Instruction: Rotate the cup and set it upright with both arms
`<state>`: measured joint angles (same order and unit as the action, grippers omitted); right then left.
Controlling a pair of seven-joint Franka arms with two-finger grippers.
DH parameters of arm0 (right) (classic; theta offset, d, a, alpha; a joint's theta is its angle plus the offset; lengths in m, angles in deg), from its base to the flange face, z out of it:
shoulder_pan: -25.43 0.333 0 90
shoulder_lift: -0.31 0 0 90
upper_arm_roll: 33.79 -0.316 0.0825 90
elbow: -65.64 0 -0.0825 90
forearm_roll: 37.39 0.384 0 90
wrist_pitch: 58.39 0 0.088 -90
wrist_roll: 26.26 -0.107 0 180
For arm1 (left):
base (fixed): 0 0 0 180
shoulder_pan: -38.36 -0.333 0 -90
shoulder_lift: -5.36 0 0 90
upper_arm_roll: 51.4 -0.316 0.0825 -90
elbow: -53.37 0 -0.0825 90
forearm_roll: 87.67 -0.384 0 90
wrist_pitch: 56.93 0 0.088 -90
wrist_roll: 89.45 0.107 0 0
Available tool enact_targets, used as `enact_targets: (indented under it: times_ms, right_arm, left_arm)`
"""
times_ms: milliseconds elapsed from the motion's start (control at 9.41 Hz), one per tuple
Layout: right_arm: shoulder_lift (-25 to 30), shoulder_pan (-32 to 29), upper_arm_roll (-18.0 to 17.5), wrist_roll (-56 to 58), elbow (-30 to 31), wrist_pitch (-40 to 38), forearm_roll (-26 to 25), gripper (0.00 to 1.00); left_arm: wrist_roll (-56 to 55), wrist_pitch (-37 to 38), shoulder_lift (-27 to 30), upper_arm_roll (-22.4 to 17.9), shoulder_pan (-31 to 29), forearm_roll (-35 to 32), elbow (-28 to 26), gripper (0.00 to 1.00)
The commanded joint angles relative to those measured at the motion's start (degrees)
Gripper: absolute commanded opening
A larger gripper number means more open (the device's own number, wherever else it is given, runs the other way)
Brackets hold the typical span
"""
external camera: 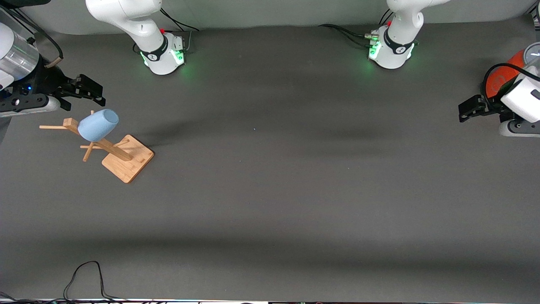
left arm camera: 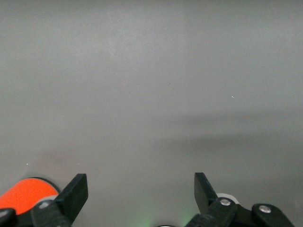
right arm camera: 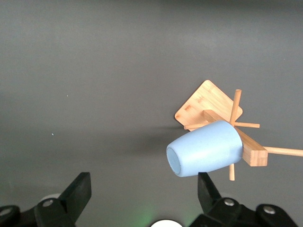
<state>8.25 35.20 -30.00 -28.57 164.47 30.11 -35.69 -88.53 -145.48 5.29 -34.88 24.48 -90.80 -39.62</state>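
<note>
The right claw (external camera: 99,93) hangs wide open and empty just beside the cup (external camera: 98,125), which sits sideways on a peg of the wooden rack (external camera: 122,157) at the right arm's end of the tabletop (external camera: 270,190). Risk: a sideways pull could drag the peg and tip the rack — lift along the peg. The left claw (external camera: 464,113) waits open, holding nothing, beside the orange cylinder (external camera: 502,78); a poor handover could drop the cup.
</note>
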Motion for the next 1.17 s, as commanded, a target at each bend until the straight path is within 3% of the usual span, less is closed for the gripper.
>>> enact_targets:
  times_ms: [0,638,850,1062]
  right_arm:
    - [-0.99,-0.46,-0.37,-1.04,-2.14,-1.31,0.32,1.0]
    - [-1.87,-0.81,0.68,-1.3,-4.24,-5.0,1.38,1.0]
    - [-2.13,-0.89,1.04,-17.46,-6.35,-9.64,3.55,1.0]
    - [-2.14,-0.98,2.43,-33.3,-6.54,-13.42,9.79,1.0]
  left_arm:
    - [1.01,0.67,0.15,-0.08,-0.09,-0.48,0.27,1.0]
    - [0.13,0.66,0.06,0.0,0.0,-0.48,0.18,1.0]
    - [-0.22,0.84,0.06,0.0,0.17,-0.56,0.09,1.0]
    - [-0.22,1.02,0.06,0.09,0.17,-0.48,0.0,1.0]
